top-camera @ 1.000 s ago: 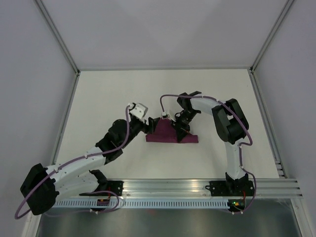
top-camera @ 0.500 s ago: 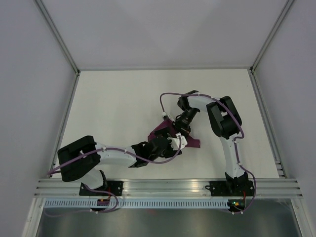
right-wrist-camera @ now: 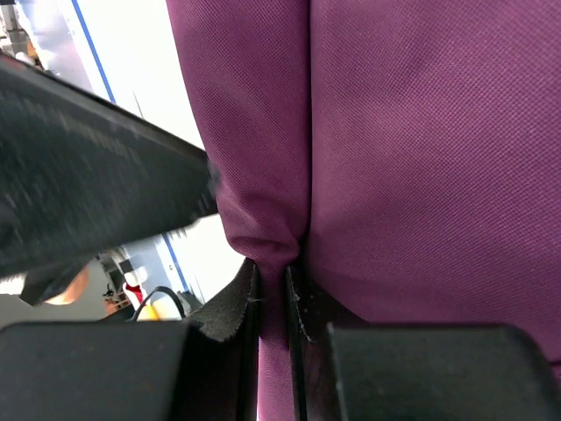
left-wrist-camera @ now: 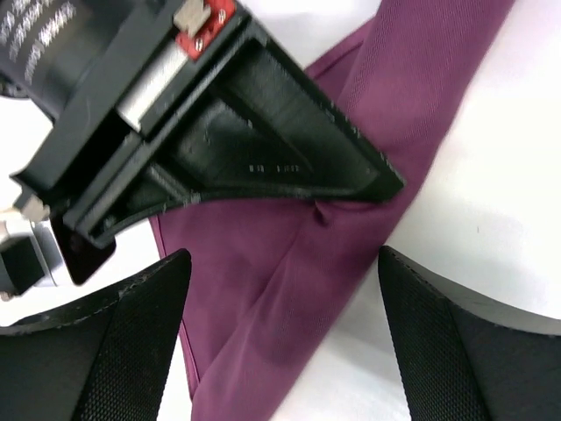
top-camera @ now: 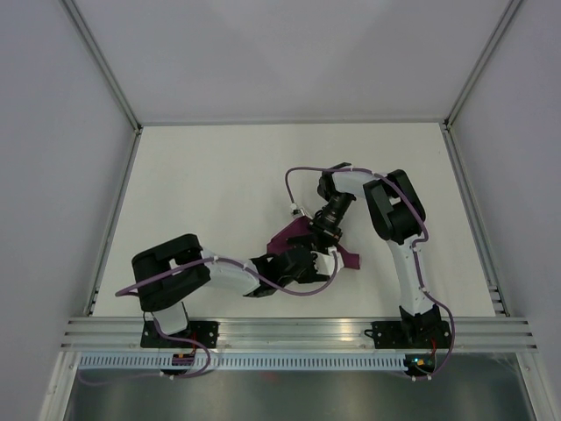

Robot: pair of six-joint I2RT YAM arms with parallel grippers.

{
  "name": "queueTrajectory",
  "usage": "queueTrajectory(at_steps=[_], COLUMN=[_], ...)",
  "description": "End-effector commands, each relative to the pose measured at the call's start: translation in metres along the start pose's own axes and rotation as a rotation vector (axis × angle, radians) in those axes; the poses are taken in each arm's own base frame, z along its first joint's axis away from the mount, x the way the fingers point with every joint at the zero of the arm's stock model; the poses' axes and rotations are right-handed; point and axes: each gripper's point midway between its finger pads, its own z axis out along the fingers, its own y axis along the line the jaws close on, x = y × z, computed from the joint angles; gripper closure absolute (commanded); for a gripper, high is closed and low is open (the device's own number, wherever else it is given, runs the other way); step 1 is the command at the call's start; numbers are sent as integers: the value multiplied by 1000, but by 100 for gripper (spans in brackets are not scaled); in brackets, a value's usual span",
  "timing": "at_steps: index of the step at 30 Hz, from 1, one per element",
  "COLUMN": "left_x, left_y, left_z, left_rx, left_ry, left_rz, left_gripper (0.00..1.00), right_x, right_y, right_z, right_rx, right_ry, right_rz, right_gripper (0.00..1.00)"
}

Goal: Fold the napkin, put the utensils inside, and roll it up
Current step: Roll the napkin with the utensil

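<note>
place: lab test cell | white panel walls [top-camera: 289, 53] | aluminium rail [top-camera: 298, 331]

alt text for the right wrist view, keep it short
A fold of the matte purple napkin is pinched in the right claw at the bottom centre, and the cloth fills most of the frame. A blurred black shape crosses the left side in front of a bright white background.
</note>
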Motion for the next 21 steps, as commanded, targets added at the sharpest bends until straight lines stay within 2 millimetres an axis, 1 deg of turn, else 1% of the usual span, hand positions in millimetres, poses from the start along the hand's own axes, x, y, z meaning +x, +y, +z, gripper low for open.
queueTrajectory(at_steps=[1, 3, 5, 6, 8, 9, 11, 14, 15, 17, 18, 19, 20, 21], left_x=[-16, -15, -9, -12, -4, -5, 3, 5, 6, 9, 10, 11, 13, 14], left_y=[-8, -17, -30, -31, -42, -43, -48, -50, -51, -53, -53, -54, -56, -58], left_z=[11, 17, 17, 19, 20, 21, 21, 21, 21, 21, 21, 21, 20, 20], left_rx=[46, 95, 168, 181, 243, 249, 273, 290, 293, 313, 319, 318, 336, 346], left_ry=[-48, -42, -14, -11, 16, 23, 58, 67, 72, 77, 80, 84, 87, 91], left_rz=[57, 64, 69, 55, 49, 36, 30, -5, -28, -62, -84, -99, -120, -133], left_gripper=[10, 14, 19, 25, 40, 56, 67, 71, 76, 85, 92, 95, 98, 98], right_x=[19, 18, 17, 17, 17, 16, 17, 16, 15, 12, 10, 7, 4, 2], right_y=[-90, -90, -90, -90, -91, -90, -90, -88, -87, -83, -81, -78, -74, -71], right_z=[7, 5, 4, 4, 3, 3, 4, 4, 3, 1, 0, -5, -7, -10], right_rx=[258, 258, 258, 257, 255, 250, 246, 237, 235, 229, 229, 236, 226, 221], right_ry=[153, 152, 152, 151, 148, 148, 148, 139, 132, 107, 97, 76, 52, 36], right_rz=[-136, -140, -137, -138, -135, -139, -137, -140, -141, -147, -151, -154, -156, -159], right_gripper=[100, 99, 100, 99, 99, 99, 100, 99, 97, 89, 85, 75, 71, 67])
